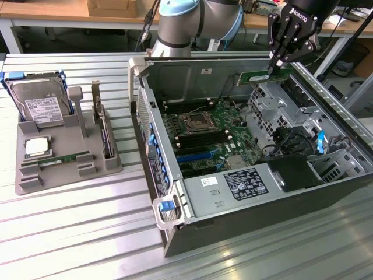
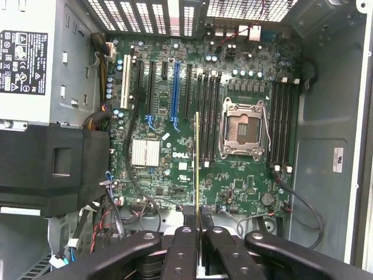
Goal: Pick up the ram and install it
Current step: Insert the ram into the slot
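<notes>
- Upper right of the exterior view, the gripper (image 1: 275, 63) pinches the ram (image 1: 256, 76) near its middle (held roughly level).
- The wrist view shows it edge-on over the motherboard (image 2: 245, 175).

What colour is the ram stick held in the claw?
Green, clearest in the exterior view, where the claw grips the ram.

Pincer (image 2: 199, 232) tight on edge-on ram (image 2: 197, 153) above motherboard (image 2: 245, 175)
</notes>
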